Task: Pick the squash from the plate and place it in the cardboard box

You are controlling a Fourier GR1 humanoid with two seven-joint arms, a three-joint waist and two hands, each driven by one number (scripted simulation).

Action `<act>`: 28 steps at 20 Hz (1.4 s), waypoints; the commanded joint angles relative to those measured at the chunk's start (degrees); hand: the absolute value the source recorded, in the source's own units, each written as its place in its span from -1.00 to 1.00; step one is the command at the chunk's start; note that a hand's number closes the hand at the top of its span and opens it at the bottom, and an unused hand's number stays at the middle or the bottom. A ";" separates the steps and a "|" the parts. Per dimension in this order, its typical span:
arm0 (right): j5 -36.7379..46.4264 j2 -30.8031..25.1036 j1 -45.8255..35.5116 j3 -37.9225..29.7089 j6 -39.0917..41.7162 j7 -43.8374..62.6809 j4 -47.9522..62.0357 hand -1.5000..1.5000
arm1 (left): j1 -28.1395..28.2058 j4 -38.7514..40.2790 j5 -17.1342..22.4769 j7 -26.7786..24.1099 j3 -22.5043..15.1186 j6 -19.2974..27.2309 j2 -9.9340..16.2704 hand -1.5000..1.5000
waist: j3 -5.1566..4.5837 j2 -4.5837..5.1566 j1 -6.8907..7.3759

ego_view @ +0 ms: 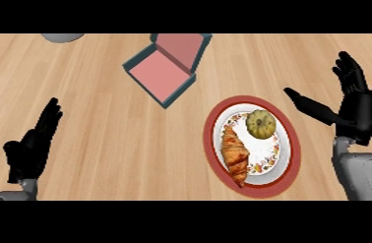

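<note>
While squash (261, 123) sits on plate (285, 173), right hand (347, 106) hovers open.

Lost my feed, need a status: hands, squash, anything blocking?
Left hand, right hand open, holding nothing. Squash on plate, beside croissant. Box open, path unobstructed.

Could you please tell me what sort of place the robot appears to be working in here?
Probably a kitchen counter or dining table: a wooden top carries a plate with a croissant and a squash, and an open box lies nearby.
</note>
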 commanded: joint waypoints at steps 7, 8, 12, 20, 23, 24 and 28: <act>24.26 3.17 6.24 1.62 -25.60 17.80 -5.71 -1.00 | -1.56 -4.64 -6.40 7.37 -5.22 5.51 -2.78 0.00 | 0.27 -0.34 2.07; 25.68 0.72 8.38 2.20 -21.63 21.30 -8.29 -1.00 | 0.90 -5.87 -6.56 7.27 -5.74 5.14 -2.51 0.00 | 0.26 -0.51 2.11; 31.71 -5.12 11.27 4.05 -10.60 31.94 -7.43 -1.00 | 2.01 -8.37 -6.35 7.72 -5.85 4.56 -1.58 0.00 | -0.03 -0.76 2.25; 28.85 -13.06 10.20 11.33 18.67 56.79 -18.08 -1.00 | 1.06 -9.21 -6.69 10.02 -6.14 4.52 -1.50 0.00 | -0.02 -0.70 2.97; 26.15 -12.07 7.44 14.71 27.06 67.74 -24.23 -1.00 | 0.28 -8.91 -7.16 10.56 -6.58 4.85 -2.31 0.00 | 0.17 -0.46 2.96; 25.94 -12.20 4.45 14.56 29.45 72.61 -25.99 -1.00 | 0.44 -8.60 -7.65 9.72 -6.70 5.21 -2.66 0.00 | 0.19 -0.37 3.31; 23.93 -10.21 -1.05 14.20 34.85 83.83 -28.56 -1.00 | 0.75 -10.52 -7.73 11.38 -6.39 4.49 -1.90 0.00 | 0.35 -0.28 3.75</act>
